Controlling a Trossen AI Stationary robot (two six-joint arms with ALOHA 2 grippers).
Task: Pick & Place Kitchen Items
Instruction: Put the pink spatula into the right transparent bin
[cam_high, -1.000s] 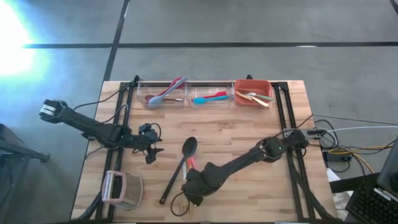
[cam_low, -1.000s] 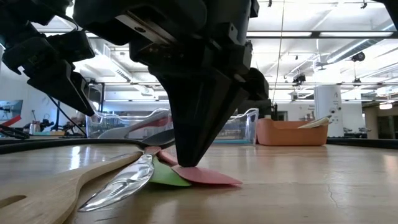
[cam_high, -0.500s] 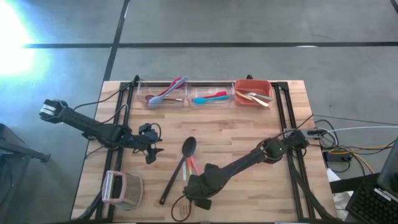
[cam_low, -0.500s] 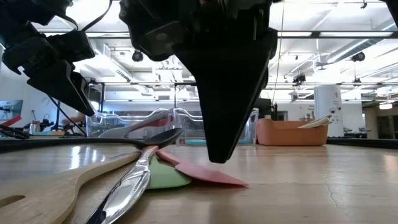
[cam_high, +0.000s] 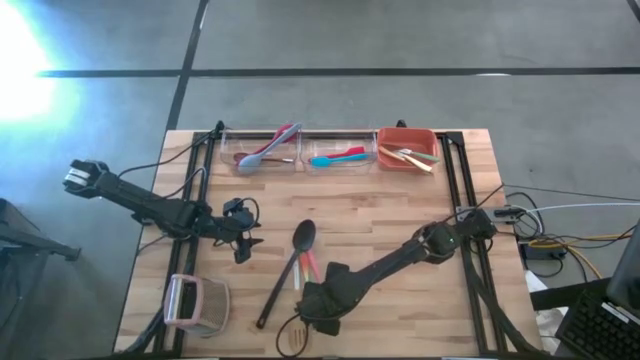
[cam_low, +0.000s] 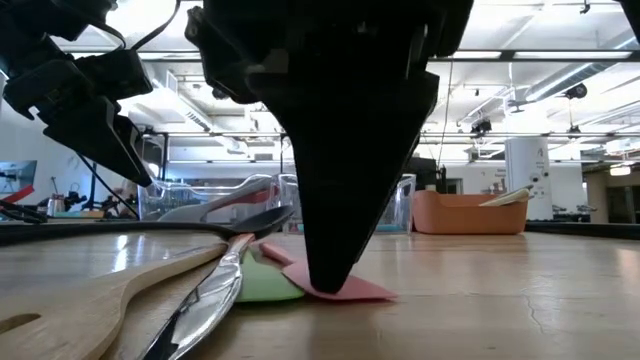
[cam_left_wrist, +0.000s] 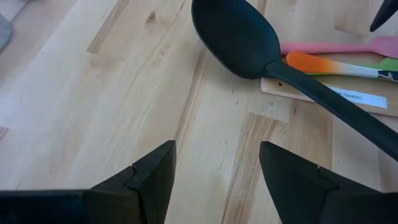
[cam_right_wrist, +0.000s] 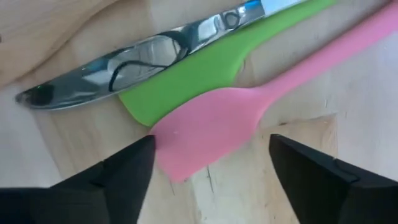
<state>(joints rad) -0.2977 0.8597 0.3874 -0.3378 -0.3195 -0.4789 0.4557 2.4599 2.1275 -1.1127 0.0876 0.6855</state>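
1. The right gripper (cam_right_wrist: 208, 165) is low over the near middle of the wooden table (cam_high: 400, 215), its fingers spread wide and holding nothing.
2. Between those fingers lies the blade of a pink spatula (cam_right_wrist: 214, 127), flat on the wood. In the low view the gripper's dark tip reaches down to the spatula's blade (cam_low: 350, 288); whether it touches, I cannot tell.
3. Just beside the pink blade lies a green spatula (cam_right_wrist: 199, 78), and beside that a shiny chrome utensil (cam_right_wrist: 134, 59).
4. A black spoon (cam_high: 290, 265) lies slantwise across the same cluster, its bowl pointing toward the far edge; a wooden utensil (cam_low: 70, 305) lies in the pile too.
5. The left gripper (cam_high: 245, 240) hovers over the table's left half, well apart from the pile, fingers wide and empty.
6. Along the far edge stand two clear bins and an orange bin (cam_high: 405, 150). The left clear bin (cam_high: 262, 150) holds red and grey utensils, the middle one (cam_high: 338, 152) teal and red ones, the orange one wood and green ones.
7. A pinkish-white handled object (cam_high: 195, 303) sits at the near left corner.
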